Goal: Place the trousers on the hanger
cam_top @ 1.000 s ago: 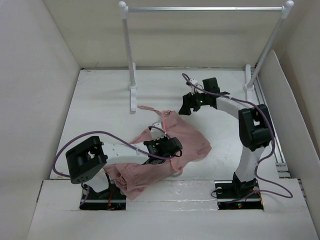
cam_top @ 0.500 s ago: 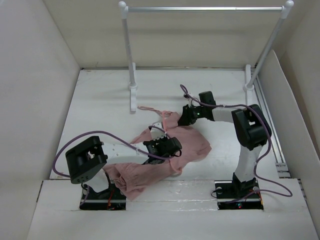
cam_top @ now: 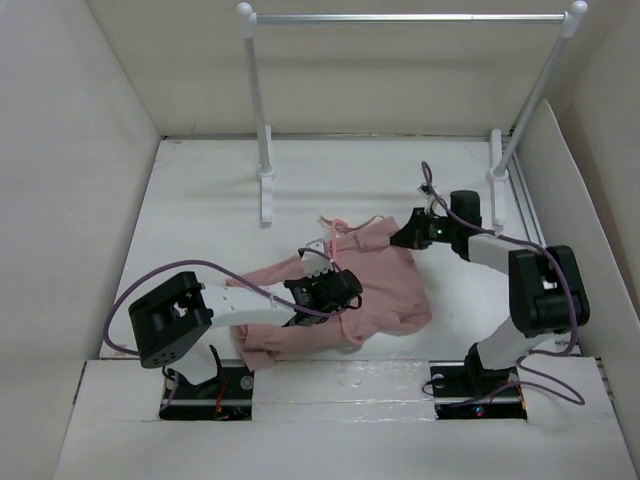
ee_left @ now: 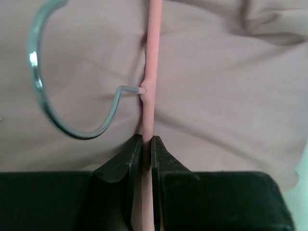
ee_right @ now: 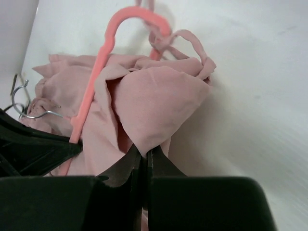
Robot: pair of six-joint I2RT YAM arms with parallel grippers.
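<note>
My left gripper [ee_left: 147, 144] is clamped on the hanger [ee_left: 153, 43] bar, which runs from it toward the far edge. My right gripper [ee_right: 143, 153] pinches a trousers [ee_right: 154, 103] fold just beside, right-edge side.

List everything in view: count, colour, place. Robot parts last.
trousers: one, dusty pink, bunched mid-table between the arms
hanger: one, pink with a metal hook, lying on the trousers
garment rail: one, white posts with a metal bar, far end of the table
table: one, white, under everything
left arm: one, white and black, based at the near edge
right arm: one, white and black, based at the near edge
left gripper: one, black, shut on the hanger's bar
right gripper: one, black, shut on a fold of the trousers
</note>
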